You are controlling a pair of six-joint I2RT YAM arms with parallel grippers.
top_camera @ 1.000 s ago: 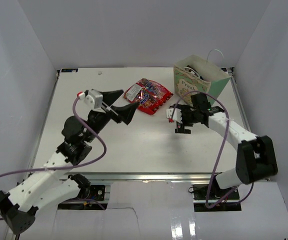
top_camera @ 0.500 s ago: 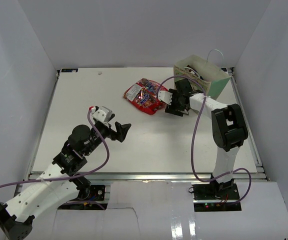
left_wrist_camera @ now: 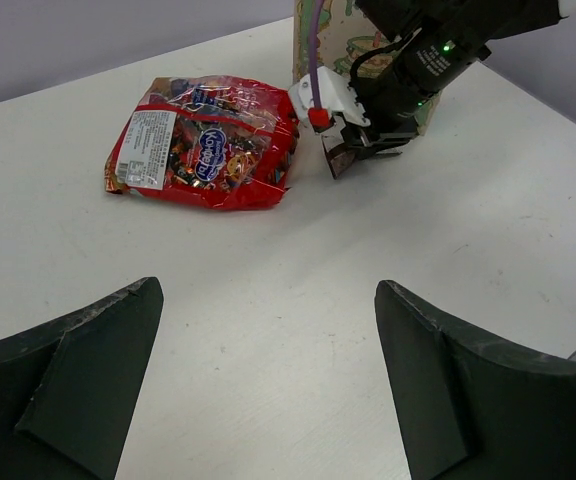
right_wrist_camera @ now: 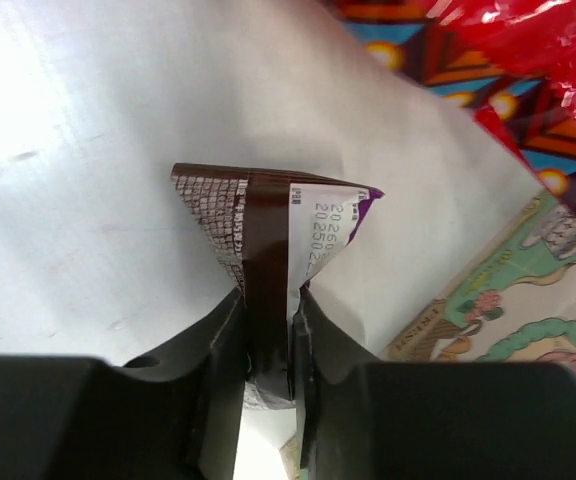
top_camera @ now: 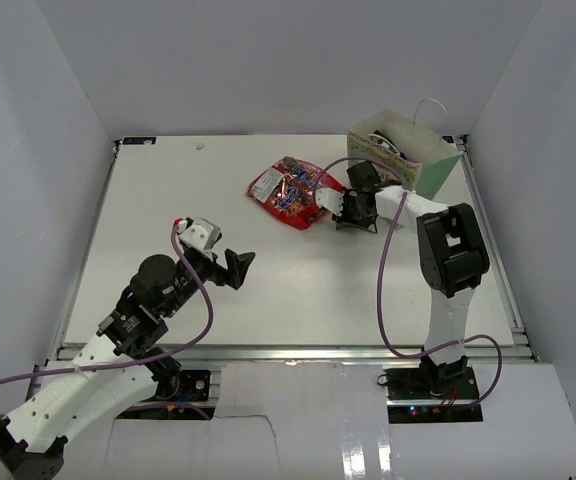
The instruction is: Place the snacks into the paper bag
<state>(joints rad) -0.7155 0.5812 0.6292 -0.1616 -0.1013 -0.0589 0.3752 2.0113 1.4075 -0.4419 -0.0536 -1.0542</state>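
My right gripper (right_wrist_camera: 268, 330) is shut on a small dark brown wrapper (right_wrist_camera: 266, 215), which stands on edge between its fingers just above the table. In the top view that gripper (top_camera: 348, 208) sits between the large red candy bag (top_camera: 288, 190) and the pale green paper bag (top_camera: 408, 152). The red bag (left_wrist_camera: 203, 140) lies flat; the wrapper (left_wrist_camera: 340, 160) shows to its right. The paper bag's printed side (right_wrist_camera: 528, 310) is close on the right. My left gripper (left_wrist_camera: 268, 290) is open and holds nothing, over the near-left table (top_camera: 236, 265).
The paper bag stands upright at the table's far right corner, with its white string handle (top_camera: 430, 105) raised. White walls close in the table on three sides. The right arm's purple cable (top_camera: 388, 300) loops over the right half of the table.
My right gripper moved down to beside the red bag and closed on the brown wrapper. My left arm drew back toward the near-left, its jaws still open.
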